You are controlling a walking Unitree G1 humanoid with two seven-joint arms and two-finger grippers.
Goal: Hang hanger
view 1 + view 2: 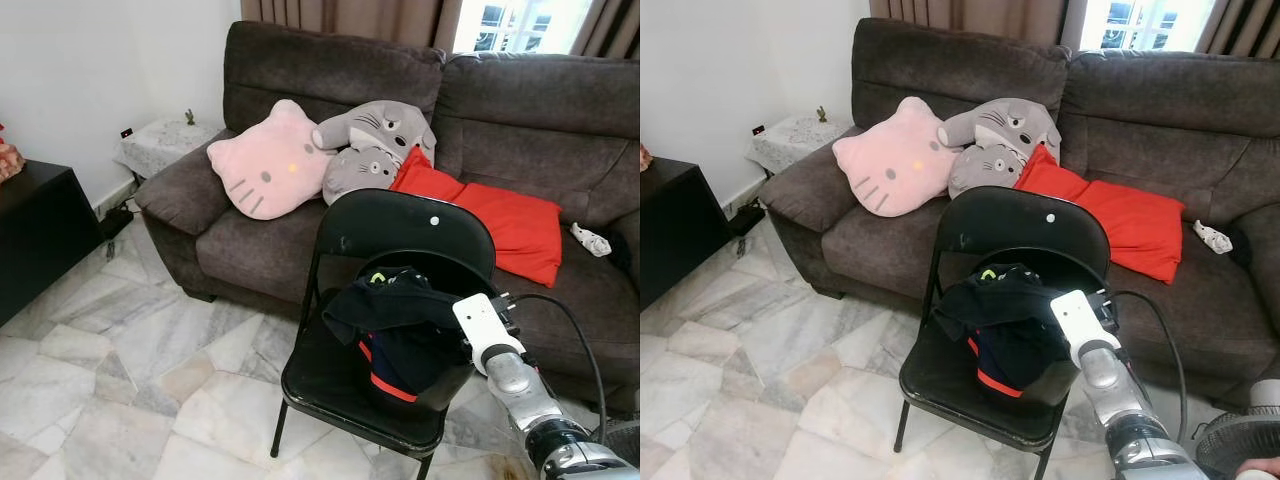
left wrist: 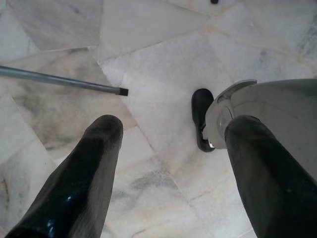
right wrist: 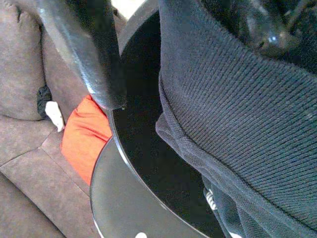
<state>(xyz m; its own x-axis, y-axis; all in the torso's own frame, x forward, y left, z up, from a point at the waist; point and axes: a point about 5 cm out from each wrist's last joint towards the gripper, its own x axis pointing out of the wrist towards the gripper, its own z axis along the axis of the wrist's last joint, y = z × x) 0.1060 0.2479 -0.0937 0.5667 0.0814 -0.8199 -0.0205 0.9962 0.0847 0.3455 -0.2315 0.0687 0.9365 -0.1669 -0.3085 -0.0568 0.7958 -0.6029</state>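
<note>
Clothes (image 1: 400, 325) are heaped on the chair (image 1: 330, 375); the right gripper (image 3: 163, 64) is spread around them, the left gripper (image 2: 173, 163) hangs open, empty.

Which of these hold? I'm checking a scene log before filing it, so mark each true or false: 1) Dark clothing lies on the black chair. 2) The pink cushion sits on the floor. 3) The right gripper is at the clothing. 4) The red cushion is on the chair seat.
1) True: the dark clothing is piled on the black chair.
2) False: the pink cushion rests on the sofa.
3) True: the right gripper reaches into the clothing.
4) False: the red cushion lies on the sofa behind the chair.
</note>
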